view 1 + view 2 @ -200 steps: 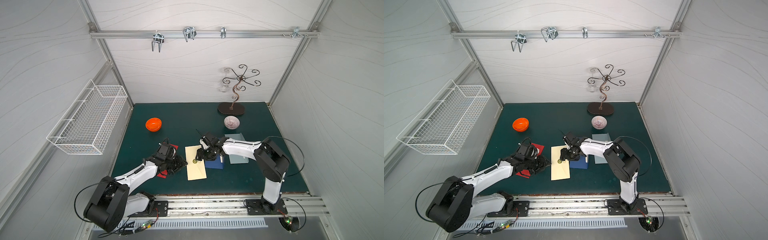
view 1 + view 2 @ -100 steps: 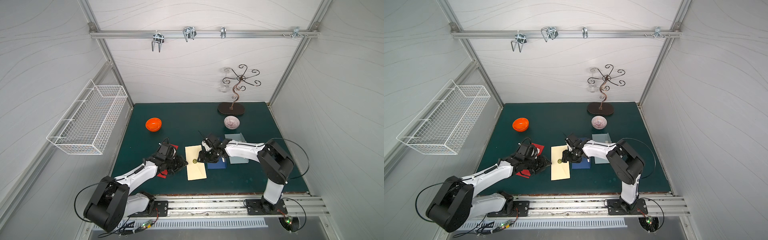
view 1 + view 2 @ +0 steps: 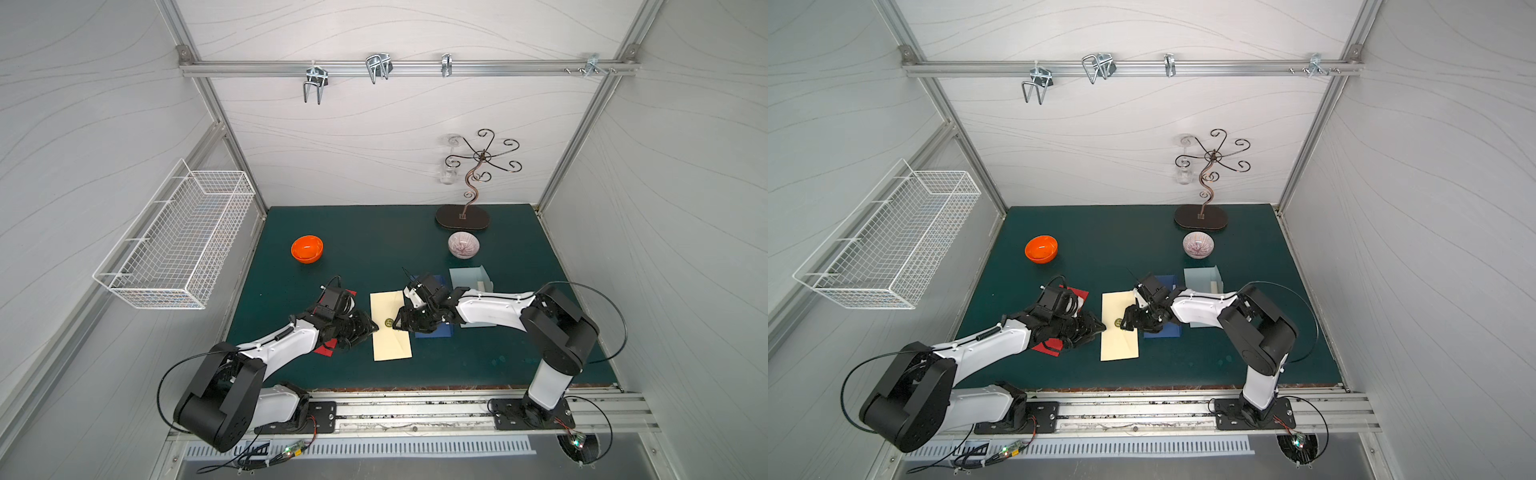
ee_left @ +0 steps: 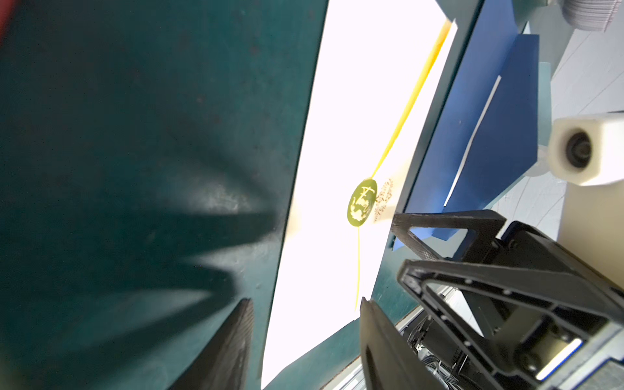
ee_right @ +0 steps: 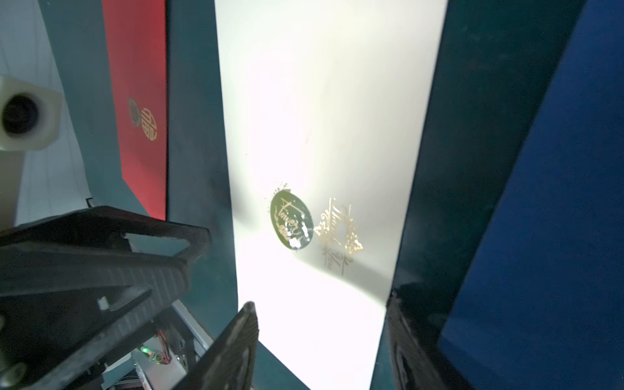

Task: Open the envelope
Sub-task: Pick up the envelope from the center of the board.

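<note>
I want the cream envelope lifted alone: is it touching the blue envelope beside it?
Apart. The right wrist view shows a strip of green mat between the cream envelope and the blue envelope.

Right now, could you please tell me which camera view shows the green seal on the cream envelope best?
The right wrist view: the green seal is large there and its lettering shows. The left wrist view shows it smaller and slanted; in both top views it is only a tiny dot.

Both arms stretched low inward, left pincer (image 3: pixel 372 328) jaws apart; right pincer (image 3: pixel 398 325) parted too, facing it
</note>
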Robot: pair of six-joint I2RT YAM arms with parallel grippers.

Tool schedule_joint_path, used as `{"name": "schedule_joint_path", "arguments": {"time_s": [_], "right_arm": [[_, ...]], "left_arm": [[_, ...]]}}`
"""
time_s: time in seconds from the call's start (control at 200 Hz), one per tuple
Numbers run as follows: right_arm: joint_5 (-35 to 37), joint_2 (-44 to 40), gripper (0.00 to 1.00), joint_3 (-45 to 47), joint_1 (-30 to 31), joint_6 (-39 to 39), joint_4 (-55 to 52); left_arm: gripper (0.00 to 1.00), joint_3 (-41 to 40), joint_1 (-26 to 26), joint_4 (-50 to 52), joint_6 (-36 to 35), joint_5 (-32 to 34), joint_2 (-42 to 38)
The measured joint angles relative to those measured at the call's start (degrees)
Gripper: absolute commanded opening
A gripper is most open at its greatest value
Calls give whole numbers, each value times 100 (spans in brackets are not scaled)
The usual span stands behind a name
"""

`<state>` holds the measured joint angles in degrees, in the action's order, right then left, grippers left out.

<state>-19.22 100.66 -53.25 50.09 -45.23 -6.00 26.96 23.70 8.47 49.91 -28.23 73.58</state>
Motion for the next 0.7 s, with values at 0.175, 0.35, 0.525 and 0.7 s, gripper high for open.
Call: {"name": "schedule_joint_path", "arguments": {"time_s": [0.175,0.35,0.525,0.7], "right_arm": [[-243,-44,61,256,-116,-251,466],[-326,-50,61,387,-120,-393,767],[-369,-55,61,459,-122,-496,933],[-367,-57,61,481,-122,-555,979]], "left_arm": [[50,-24,4,-44,7,-11,9],[49,-44,7,-129,9,-15,109],[49,-55,9,-236,11,-61,221],[48,-66,9,-299,15,-81,249]]}}
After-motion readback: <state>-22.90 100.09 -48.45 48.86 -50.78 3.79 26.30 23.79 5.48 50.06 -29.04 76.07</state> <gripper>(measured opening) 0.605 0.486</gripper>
